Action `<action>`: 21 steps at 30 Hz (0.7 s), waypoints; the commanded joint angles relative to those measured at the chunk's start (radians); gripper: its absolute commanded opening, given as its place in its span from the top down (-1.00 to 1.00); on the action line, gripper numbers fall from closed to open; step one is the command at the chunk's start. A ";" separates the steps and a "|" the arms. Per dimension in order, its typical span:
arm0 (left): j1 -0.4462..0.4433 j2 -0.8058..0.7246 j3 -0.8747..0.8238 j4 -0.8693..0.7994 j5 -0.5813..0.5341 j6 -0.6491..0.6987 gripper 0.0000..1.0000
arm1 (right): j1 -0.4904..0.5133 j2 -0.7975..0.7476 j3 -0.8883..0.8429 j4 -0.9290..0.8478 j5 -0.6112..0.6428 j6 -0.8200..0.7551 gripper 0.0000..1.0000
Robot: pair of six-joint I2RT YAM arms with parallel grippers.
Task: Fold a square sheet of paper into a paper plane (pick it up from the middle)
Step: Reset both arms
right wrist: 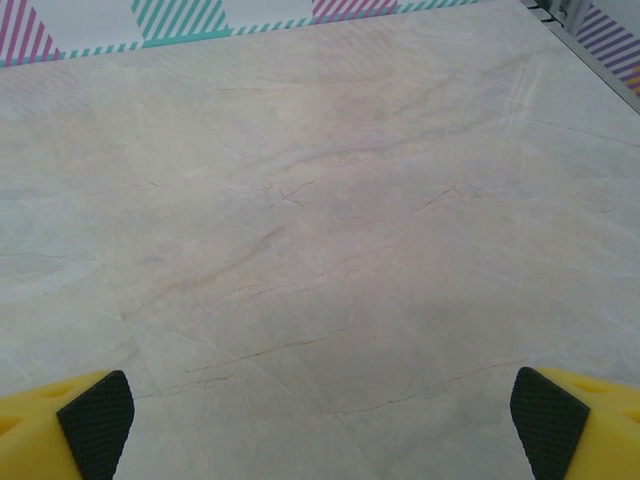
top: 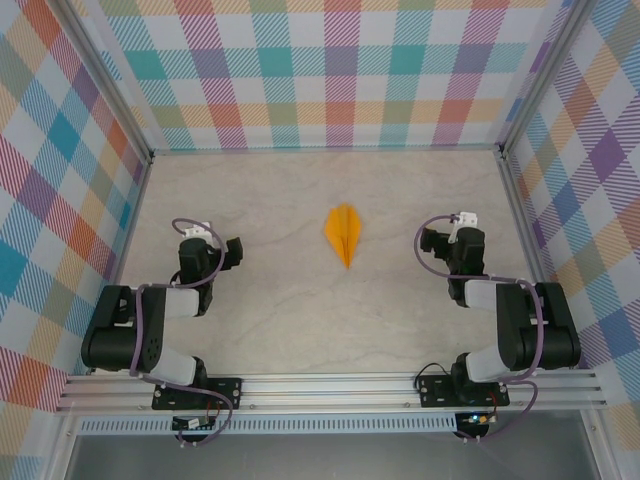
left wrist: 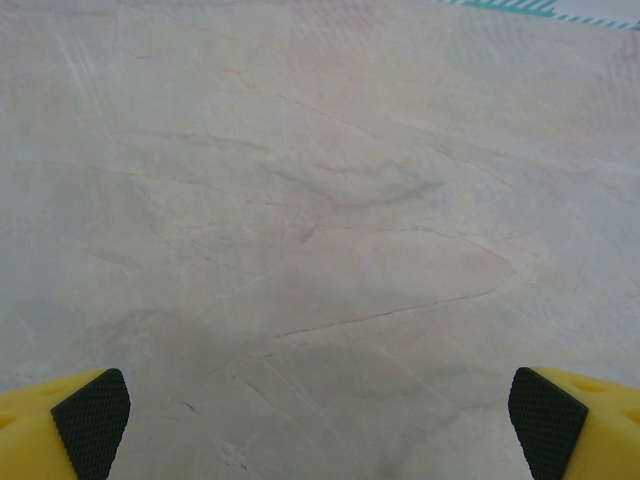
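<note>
**Top external view.** One paper plane (top: 343, 235) lies flat on the table (top: 300, 330), about midway between the two arms and well apart from both. It is a narrow orange dart with a centre crease, and its slimmer tip points toward the near edge (the side where the arm bases are bolted). The left gripper (top: 232, 251) sits to the left of it and the right gripper (top: 432, 240) to the right. Neither touches the paper.

Judgement: the folding appears to be done, since the paper already has the finished dart shape and has been set down. No fold looks to be left. Whether the creases are sharp cannot be told at this size.

**Left wrist view.** Two yellow fingers with black textured pads (left wrist: 92, 420) stand at the lower corners. The jaws are spread to their full width with nothing between them. Bare marbled table lies beneath.

**Right wrist view.** The arrangement is the same: yellow fingers with black pads (right wrist: 95, 420) at the lower corners. The jaws are spread wide and hold nothing, with bare table beneath. A strip of checked wall (right wrist: 170, 20) runs along the far edge.

**Count.**
- Paper plane: one.
- Arms: two.
- Grippers: two, both wide apart and empty.
- Fingers: two per gripper, four pads in all.
</note>
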 commanded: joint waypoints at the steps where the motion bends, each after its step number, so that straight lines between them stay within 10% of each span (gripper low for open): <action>1: 0.015 0.038 0.034 0.080 0.022 0.011 -1.00 | -0.009 0.019 0.007 0.069 -0.064 -0.021 -1.00; 21: -0.016 0.080 0.071 0.046 0.053 0.066 -1.00 | -0.011 0.063 -0.008 0.130 -0.083 -0.031 -0.99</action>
